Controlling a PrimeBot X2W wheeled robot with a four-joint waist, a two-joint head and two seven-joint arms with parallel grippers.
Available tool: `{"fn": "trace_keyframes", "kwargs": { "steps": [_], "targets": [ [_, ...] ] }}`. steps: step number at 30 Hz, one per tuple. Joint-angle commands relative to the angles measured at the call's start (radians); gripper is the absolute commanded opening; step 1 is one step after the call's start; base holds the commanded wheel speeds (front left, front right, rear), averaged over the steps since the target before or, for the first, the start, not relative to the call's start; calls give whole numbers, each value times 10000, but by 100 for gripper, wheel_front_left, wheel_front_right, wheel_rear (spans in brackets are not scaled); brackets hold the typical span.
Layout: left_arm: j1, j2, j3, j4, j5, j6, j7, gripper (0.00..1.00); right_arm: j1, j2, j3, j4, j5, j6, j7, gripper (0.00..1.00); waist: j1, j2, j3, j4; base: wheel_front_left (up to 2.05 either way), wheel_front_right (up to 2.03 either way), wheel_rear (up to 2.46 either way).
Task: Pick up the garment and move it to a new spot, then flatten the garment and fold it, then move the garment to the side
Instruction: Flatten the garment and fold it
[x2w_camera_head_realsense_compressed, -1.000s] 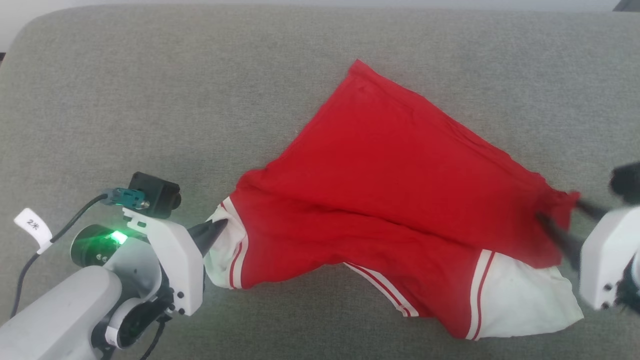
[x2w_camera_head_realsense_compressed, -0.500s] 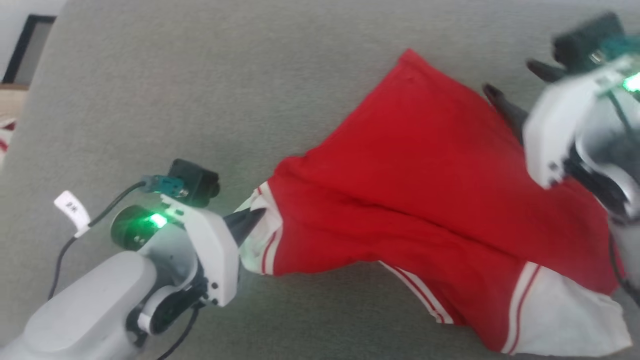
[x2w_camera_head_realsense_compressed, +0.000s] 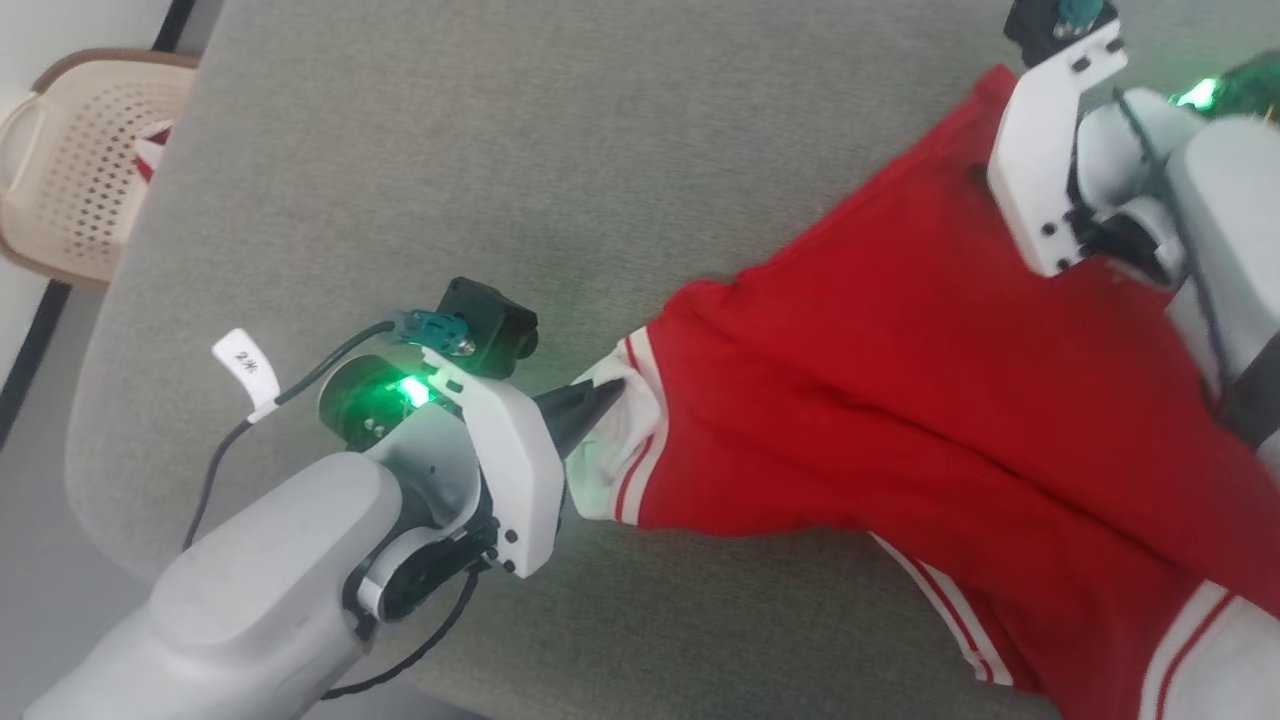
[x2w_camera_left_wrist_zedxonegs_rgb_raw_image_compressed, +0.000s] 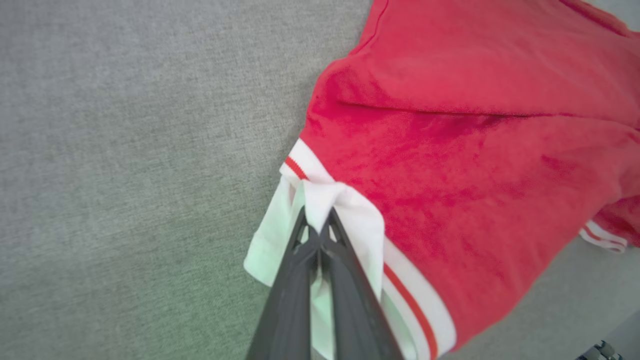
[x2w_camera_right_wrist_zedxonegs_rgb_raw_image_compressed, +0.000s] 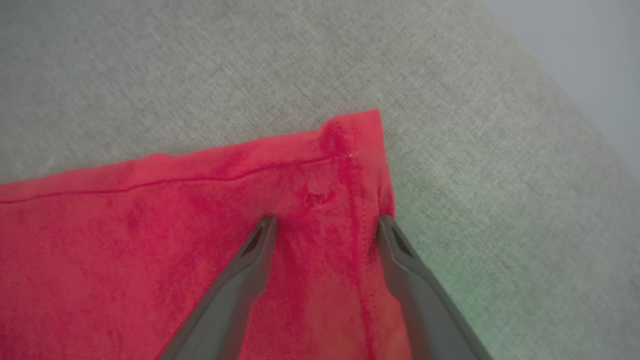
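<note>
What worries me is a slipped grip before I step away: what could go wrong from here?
1. The left gripper pinches just a small bunch of the white sleeve of the garment; a hard pull might slip it free.
2. The right gripper is open astride the hem corner, one finger at the very side edge; closing may miss that edge.
</note>
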Motion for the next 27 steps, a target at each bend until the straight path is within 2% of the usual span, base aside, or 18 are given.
{"fn": "trace_keyframes", "kwargs": {
  "steps": [1, 3, 4, 5, 10, 16, 21, 27],
  "targets": [
    [-140, -97, -12, 105, 71, -81, -77, 0, 120, -89, 505, 532, 200, 0, 414, 100, 0, 0, 143, 196, 0, 0, 0],
    [-193, -168, -10, 247, 29, -157, -115, 0, 147, -258, 927, 1249, 497, 2, 999, 100, 0, 0, 179, 256, 0, 0, 0],
    [-216, -195, -14, 313, 14, -168, -139, 0, 205, -291, 1104, 1561, 607, -9, 1296, 24, 0, 0, 189, 280, 0, 0, 0],
    [-235, -212, -12, 372, 1, -192, -164, 0, 240, -318, 1227, 1772, 750, -9, 1500, 0, 0, 0, 195, 291, 0, 0, 0],
    [-322, -176, 112, 686, -142, -307, -178, 0, -222, -415, 1340, 2112, 1009, -11, 1085, 0, 0, 0, 105, 182, 0, 0, 0],
    [-626, 229, 377, 793, -233, -211, 55, 0, -642, -274, 1313, 1824, 1323, -9, 337, 0, 0, 0, -343, -233, 0, 0, 0],
    [-1282, 931, 741, 728, -277, -53, 637, 0, -999, -272, 1332, 1100, 1609, -5, -389, 0, 0, 0, -951, -826, 0, 0, 0],
    [-2413, 1693, 1196, 965, -199, -120, 1314, 0, -1133, -843, 1158, 70, 1954, -5, -1004, 0, 0, 0, -1730, -1541, 0, 0, 0]
  ]
}}
